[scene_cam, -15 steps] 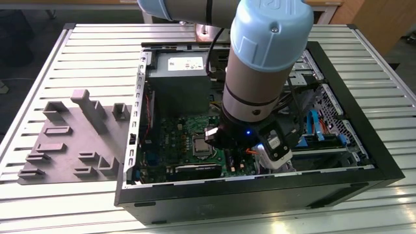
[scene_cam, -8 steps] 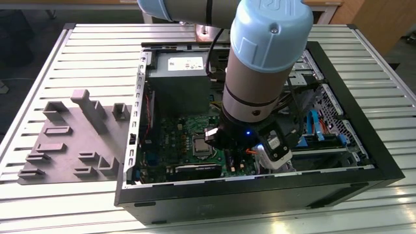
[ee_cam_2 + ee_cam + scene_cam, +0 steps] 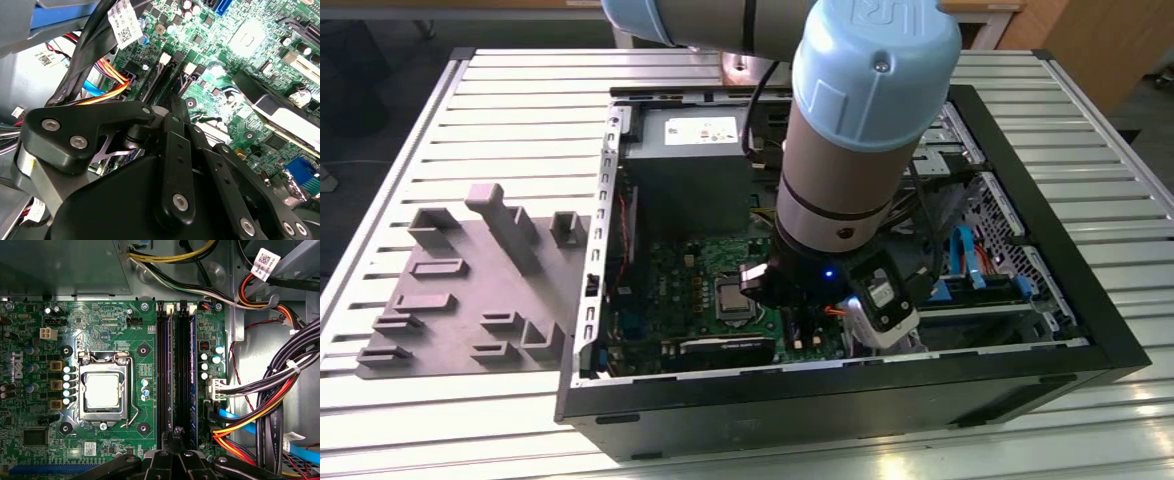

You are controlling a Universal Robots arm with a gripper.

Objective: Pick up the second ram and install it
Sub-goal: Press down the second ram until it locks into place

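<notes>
Dark-blue and thin, the second ram [image 3: 170, 370] stands edge-up in the black memory slots [image 3: 180, 340] – I take it for the stick on the processor socket [image 3: 102, 390] side, though I cannot be sure. Two sticks show in what look like four slots. The gripper [image 3: 177, 432] hangs at their near end with its fingers [image 3: 172, 112] drawn together and nothing visibly between them. Such a board looks light and stiff but fragile – best held by its long edges, away from the chips. One grey holder tray [image 3: 454, 290] lies outside the case [image 3: 854, 400], on the exterior view's left
</notes>
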